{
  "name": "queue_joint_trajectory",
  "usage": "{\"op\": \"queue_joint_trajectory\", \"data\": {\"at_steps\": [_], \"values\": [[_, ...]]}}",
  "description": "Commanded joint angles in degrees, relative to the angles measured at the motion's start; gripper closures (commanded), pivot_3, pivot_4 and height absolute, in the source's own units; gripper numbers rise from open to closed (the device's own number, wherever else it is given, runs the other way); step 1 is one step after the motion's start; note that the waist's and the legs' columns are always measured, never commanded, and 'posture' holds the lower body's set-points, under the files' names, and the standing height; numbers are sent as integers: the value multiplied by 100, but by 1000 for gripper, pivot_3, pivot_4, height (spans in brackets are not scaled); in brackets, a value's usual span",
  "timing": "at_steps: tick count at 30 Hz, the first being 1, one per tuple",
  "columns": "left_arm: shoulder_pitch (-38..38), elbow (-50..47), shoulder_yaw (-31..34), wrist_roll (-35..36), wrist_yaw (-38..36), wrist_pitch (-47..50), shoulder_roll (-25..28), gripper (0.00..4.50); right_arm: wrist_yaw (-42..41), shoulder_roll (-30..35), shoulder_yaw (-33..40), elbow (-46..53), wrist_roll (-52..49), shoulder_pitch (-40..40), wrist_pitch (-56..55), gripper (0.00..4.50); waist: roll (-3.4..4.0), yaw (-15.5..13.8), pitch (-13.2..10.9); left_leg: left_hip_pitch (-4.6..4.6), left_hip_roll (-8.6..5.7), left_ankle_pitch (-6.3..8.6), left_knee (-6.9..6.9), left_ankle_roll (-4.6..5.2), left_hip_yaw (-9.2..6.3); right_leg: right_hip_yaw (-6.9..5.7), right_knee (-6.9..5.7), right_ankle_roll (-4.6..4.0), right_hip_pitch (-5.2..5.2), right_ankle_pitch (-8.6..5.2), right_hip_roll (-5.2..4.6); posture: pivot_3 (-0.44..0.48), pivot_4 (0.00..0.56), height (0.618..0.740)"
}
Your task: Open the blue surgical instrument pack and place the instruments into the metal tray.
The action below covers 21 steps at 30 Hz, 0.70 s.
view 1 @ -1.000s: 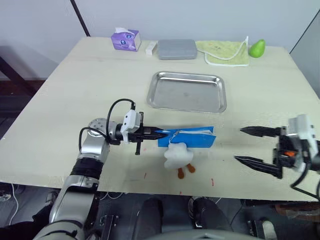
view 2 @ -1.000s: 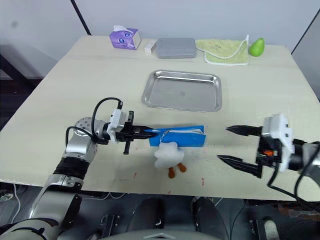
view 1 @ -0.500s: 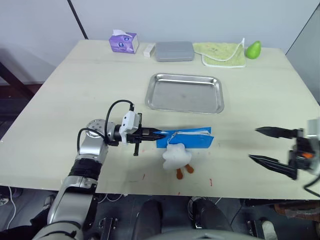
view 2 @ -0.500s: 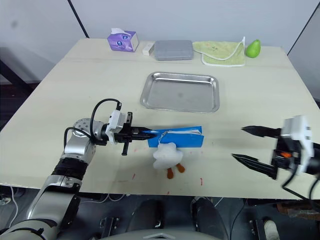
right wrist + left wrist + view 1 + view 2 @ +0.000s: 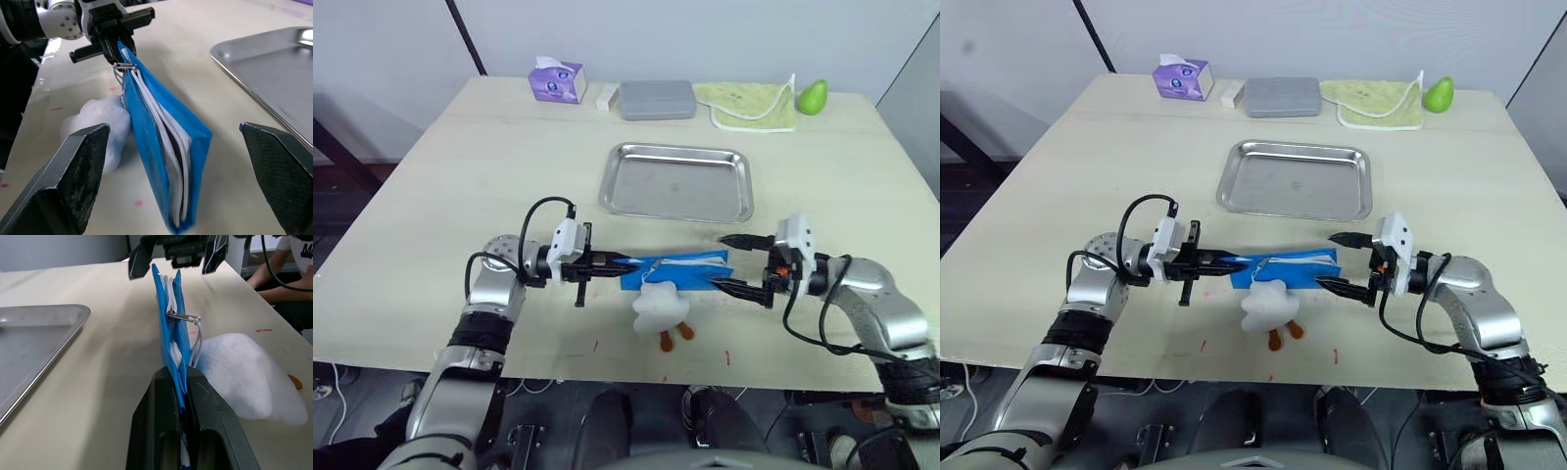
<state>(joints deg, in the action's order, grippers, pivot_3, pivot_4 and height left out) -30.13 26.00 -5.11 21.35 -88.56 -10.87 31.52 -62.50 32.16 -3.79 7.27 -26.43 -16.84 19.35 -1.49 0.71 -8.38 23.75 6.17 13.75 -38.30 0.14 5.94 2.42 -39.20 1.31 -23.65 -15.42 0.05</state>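
The blue surgical instrument pack [image 5: 675,271] stands on its long edge on the table, in front of the metal tray [image 5: 677,182]. My left gripper [image 5: 625,260] is shut on the pack's left end. My right gripper [image 5: 721,261] is open, one finger on each side of the pack's right end without touching it. White lining layers show between the blue sides [image 5: 161,142]. A small metal pull [image 5: 183,317] on the pack's top edge is tied by a string to a white plush toy [image 5: 660,306] lying against the pack. The instruments are hidden. The tray holds nothing.
Along the table's far edge stand a purple tissue box [image 5: 556,79], a grey case [image 5: 656,99], a green cloth [image 5: 752,103] and a green pear [image 5: 814,95]. A person [image 5: 288,264] sits beyond the table's right side.
My right arm has swung left from the table's right edge to the pack's right end, its open fingers now on both sides of it. The left gripper and pack have stayed put.
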Motion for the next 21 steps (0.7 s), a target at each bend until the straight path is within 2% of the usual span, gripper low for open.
{"op": "queue_joint_trajectory", "data": {"at_steps": [1,12,15,18,19,20,21], "values": [[101,28,-86,-138,-183,-2,94,4500,-102,-62,4,-110,28,-140,-245,21,0,3,0,0,0,0,0,0,0,0,0,0,0,0,0,0,150,740],[106,-10,-66,-132,-146,63,132,4500,-145,-211,-6,-217,50,-103,-406,21,1,7,0,-1,0,0,0,0,2,1,-1,0,0,0,0,0,150,740],[95,-8,-66,-137,-151,68,144,4500,-136,-246,3,-270,61,-115,-458,873,1,9,0,-1,0,0,0,0,1,1,-1,0,0,0,0,0,150,740],[72,1,-70,-140,-148,76,139,4500,-160,-241,-9,-346,107,-119,-536,2100,1,9,0,-1,1,0,0,0,2,1,-1,0,0,0,0,0,150,740],[66,2,-71,-138,-149,82,137,4500,-166,-242,-10,-362,111,-119,-543,2383,1,9,0,-1,1,0,0,0,2,1,-1,0,0,0,0,0,150,740],[60,6,-71,-137,-149,86,134,4500,-183,-231,-22,-386,131,-116,-562,3003,1,9,0,-1,1,0,0,0,1,1,-1,0,0,0,0,0,150,740],[55,9,-71,-136,-149,88,132,4500,-196,-223,-31,-405,146,-114,-577,3312,1,9,0,-1,1,0,0,0,1,1,-1,0,0,0,0,0,150,740]]}}
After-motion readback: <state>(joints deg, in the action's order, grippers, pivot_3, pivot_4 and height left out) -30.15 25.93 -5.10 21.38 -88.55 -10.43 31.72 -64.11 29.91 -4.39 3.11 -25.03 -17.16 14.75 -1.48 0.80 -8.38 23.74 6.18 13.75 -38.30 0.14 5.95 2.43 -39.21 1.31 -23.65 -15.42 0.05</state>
